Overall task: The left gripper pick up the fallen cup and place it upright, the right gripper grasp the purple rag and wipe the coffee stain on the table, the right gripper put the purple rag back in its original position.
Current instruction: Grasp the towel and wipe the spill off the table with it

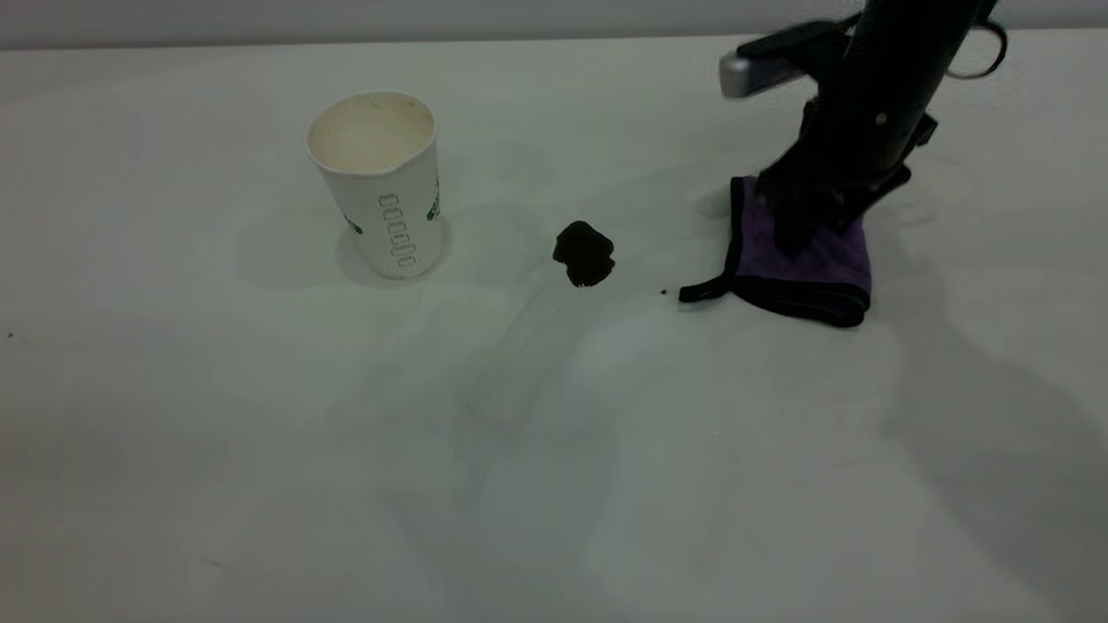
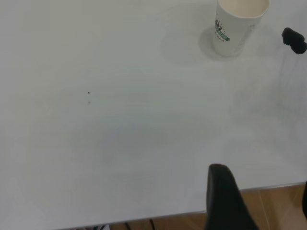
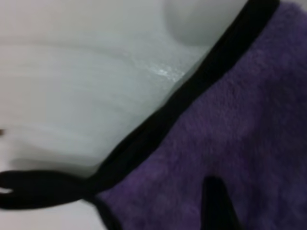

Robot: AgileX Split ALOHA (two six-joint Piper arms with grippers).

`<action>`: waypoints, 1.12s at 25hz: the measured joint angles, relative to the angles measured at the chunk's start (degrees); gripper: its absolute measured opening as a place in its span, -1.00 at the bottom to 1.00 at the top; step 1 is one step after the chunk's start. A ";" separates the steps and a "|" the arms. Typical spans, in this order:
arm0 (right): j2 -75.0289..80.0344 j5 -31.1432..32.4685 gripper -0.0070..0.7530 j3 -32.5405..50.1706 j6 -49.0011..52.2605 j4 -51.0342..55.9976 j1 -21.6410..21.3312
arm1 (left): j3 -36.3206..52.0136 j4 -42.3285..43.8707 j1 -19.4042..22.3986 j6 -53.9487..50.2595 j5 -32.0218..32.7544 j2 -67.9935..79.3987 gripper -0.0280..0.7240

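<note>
Cup [image 1: 381,186]: stood upright, upper left of centre on the table [image 1: 554,450].
Coffee stain [image 1: 585,253]: seen at centre, between cup and rag.
Purple rag [image 1: 814,260]: laid at the right, strap toward the stain.
Right tool [image 1: 801,221]: pressed down onto the rag; fingers part open; whether closing cannot be told.
Left tool [image 2: 225,201]: held at the table's edge, part open.

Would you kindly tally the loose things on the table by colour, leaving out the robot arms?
White: 1, the cup, standing upright.
Purple: 1, the rag, under the right gripper.
Black-brown: 1, the coffee stain.
Total: 3.
</note>
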 joint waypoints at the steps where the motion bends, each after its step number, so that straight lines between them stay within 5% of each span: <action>1: 0.25 0.08 0.19 -0.34 0.00 -0.15 0.00 | 0.00 0.00 -0.08 0.00 0.00 0.00 0.28; 6: 1.08 0.08 -0.67 -1.29 -1.04 -0.51 0.09 | 0.00 0.00 -0.07 0.00 0.00 0.00 0.28; 8: 1.21 -0.29 -0.83 -1.39 -1.31 0.70 0.62 | 0.00 0.00 -0.07 0.00 0.00 0.00 0.28; 16: 4.04 -8.36 -0.86 -6.06 -5.12 10.42 6.79 | 0.00 0.00 -0.07 0.00 0.05 0.00 0.28; 28: 9.59 -2.45 -0.86 -17.84 -5.80 12.24 14.95 | 0.00 0.00 -0.07 0.00 0.05 -0.04 0.28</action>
